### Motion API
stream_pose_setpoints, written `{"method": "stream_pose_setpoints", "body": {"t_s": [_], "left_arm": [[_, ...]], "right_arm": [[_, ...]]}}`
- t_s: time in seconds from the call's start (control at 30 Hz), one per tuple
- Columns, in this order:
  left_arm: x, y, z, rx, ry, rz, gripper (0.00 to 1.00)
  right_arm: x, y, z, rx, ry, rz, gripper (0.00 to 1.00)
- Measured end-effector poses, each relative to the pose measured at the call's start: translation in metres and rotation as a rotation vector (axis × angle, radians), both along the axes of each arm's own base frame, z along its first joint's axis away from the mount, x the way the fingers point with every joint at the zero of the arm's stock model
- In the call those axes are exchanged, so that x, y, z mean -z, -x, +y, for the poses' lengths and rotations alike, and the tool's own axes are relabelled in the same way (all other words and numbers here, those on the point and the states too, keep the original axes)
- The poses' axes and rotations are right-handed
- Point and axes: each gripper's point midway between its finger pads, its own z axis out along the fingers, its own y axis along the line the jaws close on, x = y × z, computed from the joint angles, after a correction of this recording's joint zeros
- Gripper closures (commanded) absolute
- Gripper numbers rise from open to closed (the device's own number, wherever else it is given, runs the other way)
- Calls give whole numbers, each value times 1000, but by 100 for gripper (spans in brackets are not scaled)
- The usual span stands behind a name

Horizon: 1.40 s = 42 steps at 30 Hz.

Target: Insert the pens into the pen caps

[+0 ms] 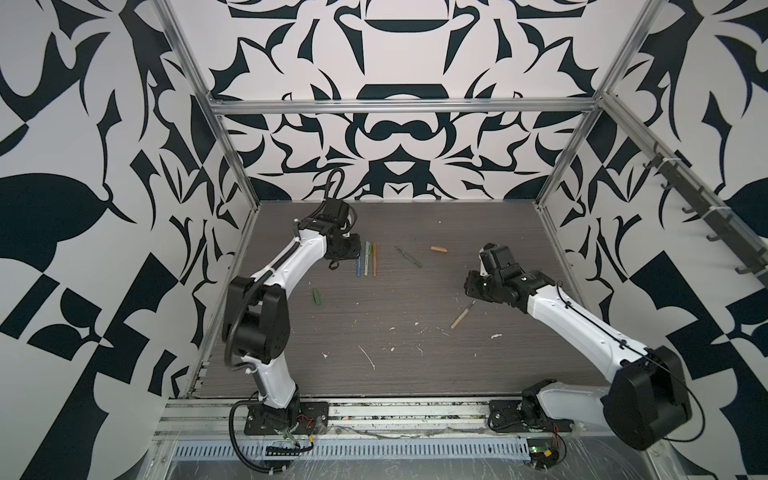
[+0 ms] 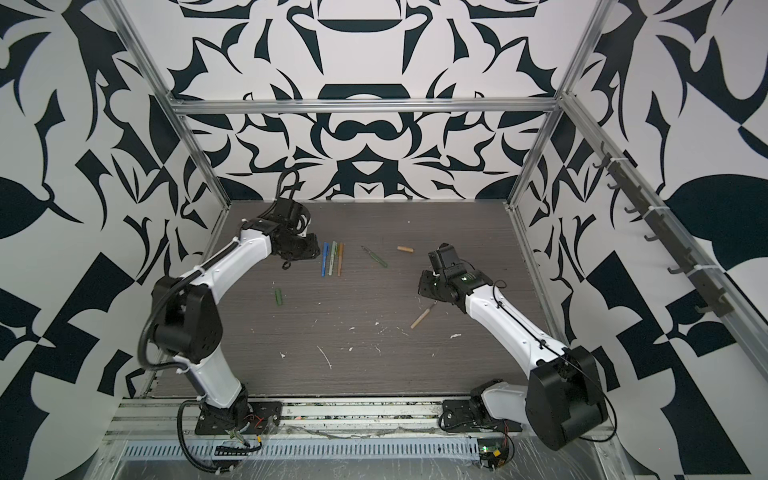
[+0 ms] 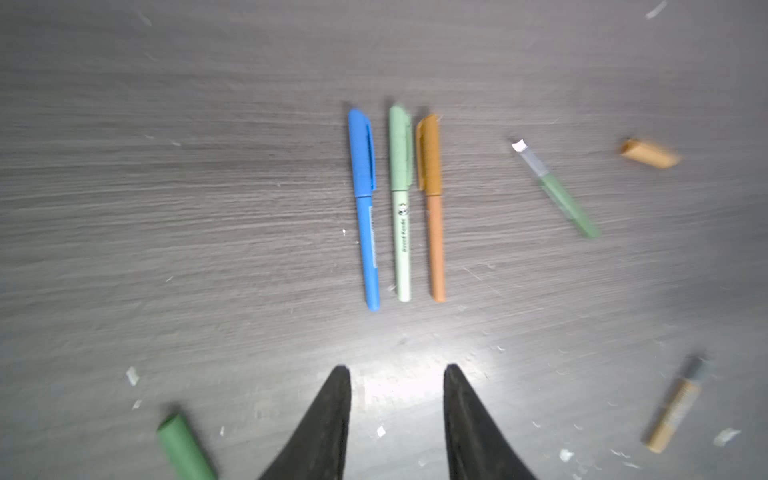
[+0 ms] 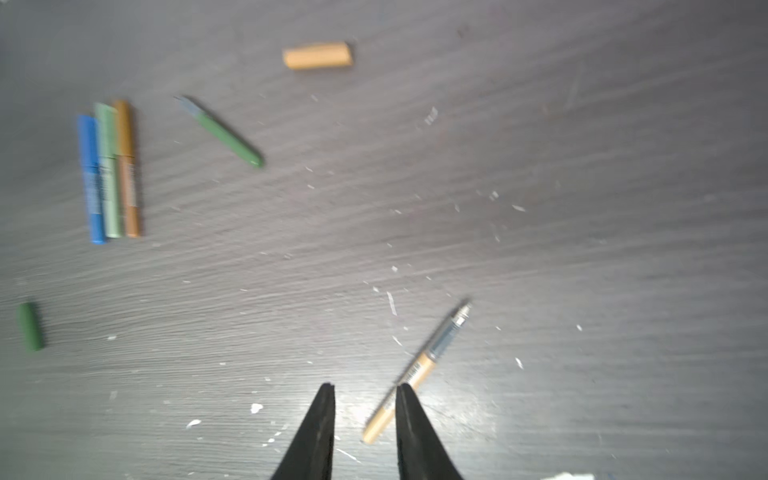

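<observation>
The left gripper (image 3: pixel 395 370) stands with a clear gap between its two dark fingers and nothing in it, hovering over bare table (image 1: pixel 415 365). Just beyond it lie three capped pens side by side, nearly parallel and close together: one blue pen (image 3: pixel 365 216), one pale green pen (image 3: pixel 402 216) with dark lettering on the barrel, and one ochre-brown pen (image 3: pixel 434 224), each with a clipped cap of its own colour. In both top views this row sits left of the middle of the table, just to the right of that gripper. Further right lies one dark green pen (image 1: pixel 409 257), uncapped and slanted, with its narrow grey tip toward the back. Past it is one loose tan cap (image 1: pixel 439 249), a short stubby tube lying on its side. One loose dark green cap (image 1: pixel 315 297) lies apart, nearer the front left. The right gripper (image 4: pixel 365 388) shows only a narrow gap between its fingers and grips nothing. One tan pen (image 4: pixel 419 370), uncapped, with a grey front section and dark tip, lies flat on the table beneath it, passing behind one finger. That makes five pens, three capped and two bare, with two caps loose. Many small white flecks (image 1: pixel 370 357) dot the front half of the table.
</observation>
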Motion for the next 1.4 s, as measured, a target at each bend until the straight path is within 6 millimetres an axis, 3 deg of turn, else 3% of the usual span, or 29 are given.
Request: {"method": "stream_pose_setpoints", "body": {"t_s": [0.1, 0.17, 0.3, 0.43, 0.8, 1.27, 1.4], "left_arm": [[-29, 23, -2, -6, 82, -114, 55], [-32, 38, -7, 6, 132, -160, 53], [-13, 69, -30, 69, 194, -160, 53], [-3, 84, -50, 118, 236, -128, 53], [-22, 94, -87, 190, 358, -151, 53], [-27, 97, -91, 203, 375, -162, 53], [-27, 97, -91, 204, 375, -161, 53]], "right_arm": [[13, 3, -3, 21, 21, 49, 70], [22, 3, -4, 27, 29, 76, 70], [45, 7, -5, 39, 55, 153, 69], [65, 13, -10, 59, 92, 224, 69], [94, 19, -19, 117, 108, 315, 71], [105, 6, -15, 158, 42, 319, 78], [105, 4, -15, 160, 38, 318, 87]]}}
